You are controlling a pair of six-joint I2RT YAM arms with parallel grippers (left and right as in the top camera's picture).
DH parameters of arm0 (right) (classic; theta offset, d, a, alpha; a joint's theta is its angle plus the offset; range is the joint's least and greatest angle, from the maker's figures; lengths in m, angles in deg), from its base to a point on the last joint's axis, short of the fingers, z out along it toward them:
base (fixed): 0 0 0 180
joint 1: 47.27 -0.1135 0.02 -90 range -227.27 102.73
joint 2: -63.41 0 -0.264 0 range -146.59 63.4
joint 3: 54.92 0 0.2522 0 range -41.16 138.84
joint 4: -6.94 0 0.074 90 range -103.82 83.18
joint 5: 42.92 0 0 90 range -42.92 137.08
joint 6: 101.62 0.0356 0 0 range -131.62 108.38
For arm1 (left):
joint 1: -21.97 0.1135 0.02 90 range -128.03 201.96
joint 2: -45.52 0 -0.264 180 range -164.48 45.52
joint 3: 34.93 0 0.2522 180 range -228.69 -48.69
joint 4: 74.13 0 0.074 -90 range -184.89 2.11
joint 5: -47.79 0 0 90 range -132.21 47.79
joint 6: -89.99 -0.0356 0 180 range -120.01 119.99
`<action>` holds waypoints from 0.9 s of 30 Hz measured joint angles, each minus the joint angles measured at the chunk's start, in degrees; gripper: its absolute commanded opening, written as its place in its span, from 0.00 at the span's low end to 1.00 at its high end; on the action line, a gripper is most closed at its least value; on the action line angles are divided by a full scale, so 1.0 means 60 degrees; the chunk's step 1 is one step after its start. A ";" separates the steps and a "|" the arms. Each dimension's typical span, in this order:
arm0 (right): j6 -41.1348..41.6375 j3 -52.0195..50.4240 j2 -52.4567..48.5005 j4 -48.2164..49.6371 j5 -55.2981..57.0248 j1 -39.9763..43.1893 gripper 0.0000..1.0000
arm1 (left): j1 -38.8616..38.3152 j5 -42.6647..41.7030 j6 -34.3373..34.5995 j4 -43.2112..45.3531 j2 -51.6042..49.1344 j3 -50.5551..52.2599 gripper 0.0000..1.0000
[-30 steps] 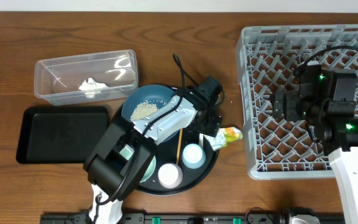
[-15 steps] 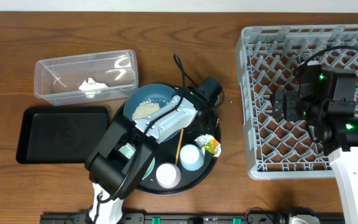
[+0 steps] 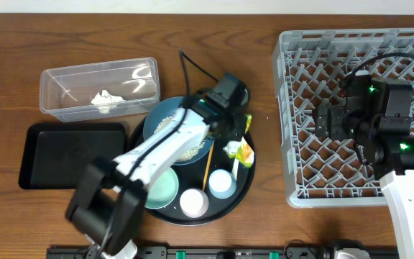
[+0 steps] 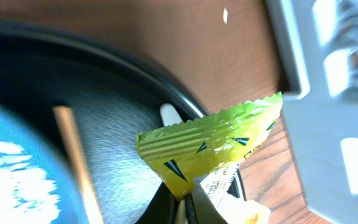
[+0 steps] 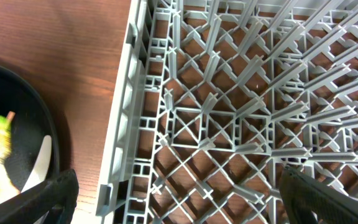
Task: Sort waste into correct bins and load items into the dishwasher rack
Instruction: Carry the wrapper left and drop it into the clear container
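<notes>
Pickup made: left gripper [image 4: 180, 208] has pinched shut on the crumpled snack wrapper [image 4: 210, 146] and raised it off the bench, above the round black tray's [image 3: 246, 183] right edge, probably bound for a bin. Right gripper [image 5: 179, 198] hangs wide open over the dishwasher rack [image 5: 229, 93].

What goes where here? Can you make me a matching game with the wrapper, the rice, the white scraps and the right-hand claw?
1 snack wrapper
2 rice
3 white scraps
4 right gripper

A in the clear tub
B above the rack, open
C pinched by the left gripper
D in the dark-blue bowl

Pairs: 1-C, 2-D, 3-A, 4-B
</notes>
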 measured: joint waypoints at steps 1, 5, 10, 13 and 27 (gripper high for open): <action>0.0000 0.0000 0.0000 0.0000 0.0000 0.0000 0.99 | 0.0098 0.0131 0.0000 0.0000 0.0240 0.0000 0.06; 0.0000 0.0000 0.0000 0.0000 0.0000 0.0000 0.99 | 0.0663 0.0718 -0.0051 -0.0004 0.1188 0.0000 0.06; 0.0000 0.0000 0.0000 -0.0015 0.0000 0.0000 0.99 | 0.2211 0.1537 -0.0229 0.0018 0.2266 0.0000 0.06; 0.0000 0.0000 0.0000 -0.0015 0.0000 0.0000 0.99 | 0.3541 0.1876 -0.0259 0.0117 0.2488 -0.0004 0.06; 0.0000 0.0004 0.0000 -0.0361 -0.0029 0.0000 0.99 | 0.7508 0.2320 -0.0306 0.1279 0.1067 -0.0007 0.32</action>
